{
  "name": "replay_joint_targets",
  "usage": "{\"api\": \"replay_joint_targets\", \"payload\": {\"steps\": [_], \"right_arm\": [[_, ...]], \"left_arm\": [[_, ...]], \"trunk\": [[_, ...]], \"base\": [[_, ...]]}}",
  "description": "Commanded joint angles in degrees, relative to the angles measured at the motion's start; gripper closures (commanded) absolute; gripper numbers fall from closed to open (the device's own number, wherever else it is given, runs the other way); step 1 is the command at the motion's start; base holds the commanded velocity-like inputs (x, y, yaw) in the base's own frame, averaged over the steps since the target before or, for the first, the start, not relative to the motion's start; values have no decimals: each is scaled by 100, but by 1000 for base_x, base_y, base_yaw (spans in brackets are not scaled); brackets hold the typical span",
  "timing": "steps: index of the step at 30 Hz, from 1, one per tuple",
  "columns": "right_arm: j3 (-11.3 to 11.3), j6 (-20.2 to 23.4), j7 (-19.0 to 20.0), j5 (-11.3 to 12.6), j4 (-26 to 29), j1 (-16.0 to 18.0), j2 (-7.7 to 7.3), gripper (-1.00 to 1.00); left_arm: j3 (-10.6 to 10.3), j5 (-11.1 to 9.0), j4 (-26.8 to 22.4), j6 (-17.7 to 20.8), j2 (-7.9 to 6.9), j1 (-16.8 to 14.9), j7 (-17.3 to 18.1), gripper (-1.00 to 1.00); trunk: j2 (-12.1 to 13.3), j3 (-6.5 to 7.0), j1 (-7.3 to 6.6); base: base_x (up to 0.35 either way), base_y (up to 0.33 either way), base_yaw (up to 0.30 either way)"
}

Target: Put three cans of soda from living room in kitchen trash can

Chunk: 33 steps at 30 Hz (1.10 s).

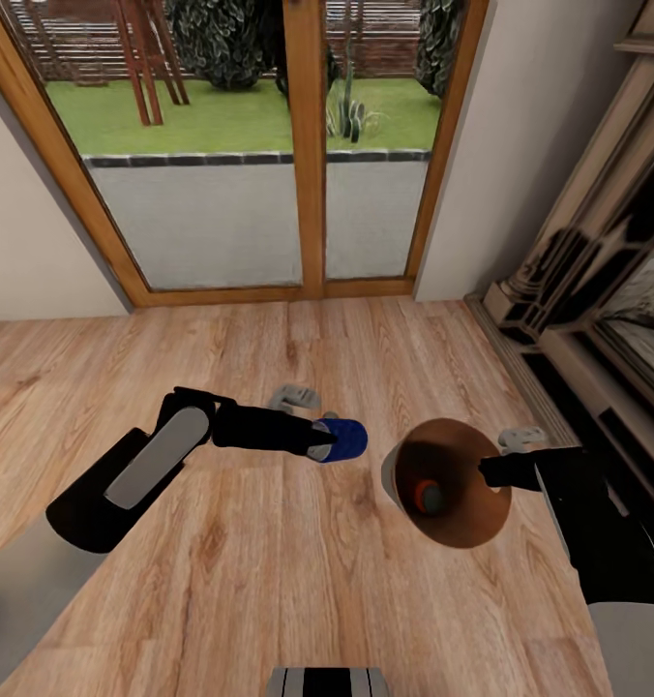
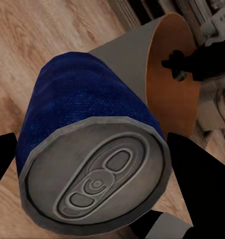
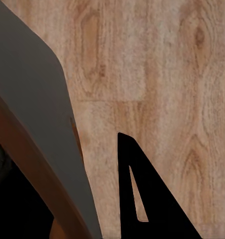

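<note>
My left gripper [image 1: 322,440] is shut on a dark blue can of soda [image 1: 346,438], held on its side above the wood floor. In the left wrist view the blue can [image 2: 87,149] sits between the black fingers [image 2: 199,174], grey top facing the camera. Just to its right hangs the grey tash can [image 1: 397,474], tipped so that its brown inside faces me. An orange can of soda [image 1: 427,497] lies inside it. My right gripper [image 1: 491,471] is shut on the tash can's rim. The right wrist view has the trash can's grey side [image 3: 32,99] beside one finger [image 3: 147,199].
I am over a light wood plank floor [image 1: 269,581]. A wood-framed glass door [image 1: 308,145] to the garden is straight ahead. A fireplace surround [image 1: 598,290] runs along the right side. White walls flank the door.
</note>
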<state>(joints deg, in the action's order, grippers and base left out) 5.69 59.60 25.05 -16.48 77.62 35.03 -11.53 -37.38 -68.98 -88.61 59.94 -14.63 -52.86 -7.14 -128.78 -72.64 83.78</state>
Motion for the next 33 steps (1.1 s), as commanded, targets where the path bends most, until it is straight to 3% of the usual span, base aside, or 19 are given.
{"api": "replay_joint_targets", "payload": {"steps": [1, 4, 11, 14, 20, 23, 30, 31, 33], "right_arm": [[-14, 40, 62, 84, -2, 7, 1, 100], [-63, 40, 54, 84, -85, 13, 38, 100], [-75, 40, 45, 77, -311, 141, 107, 100], [-83, 40, 44, 76, -406, 212, 121, 100], [-298, 40, 42, 75, -447, 300, 160, 100], [-352, 40, 37, 69, -475, 333, 275, 100], [-441, 40, 35, 12, -644, 419, 551, 100], [-465, 40, 35, -42, -684, 442, 589, 100], [-533, 40, 35, -377, -771, 518, 720, 100]], "left_arm": [[-10, -89, -27, 6, -4, -5, -59, 100], [-25, -279, -132, 6, -5, -5, -47, 100], [-54, -358, -222, 6, 47, -5, -28, 100], [-61, -561, -249, 6, 64, -5, 90, 100], [-67, -663, -260, 6, 139, -5, 422, 100], [-74, -675, -262, 6, 169, -5, 735, 100], [-76, -678, -262, 6, 223, -5, 832, 100], [-76, -676, -262, 6, 239, -5, 829, 100], [-76, -640, -255, 6, 301, -5, 794, 100]], "trunk": [[-2, -3, -1], [-2, -3, -1], [-2, -3, -1], [-2, -3, -1], [-2, -3, -1], [-2, -3, -1], [-2, -3, -1], [-2, -3, -1], [-2, -3, -1]], "base": [[0, 0, 0], [0, 0, 0], [0, 0, 0], [0, 0, 0], [0, 0, 0], [0, 0, 0], [0, 0, 0], [0, 0, 0], [0, 0, 0]]}}
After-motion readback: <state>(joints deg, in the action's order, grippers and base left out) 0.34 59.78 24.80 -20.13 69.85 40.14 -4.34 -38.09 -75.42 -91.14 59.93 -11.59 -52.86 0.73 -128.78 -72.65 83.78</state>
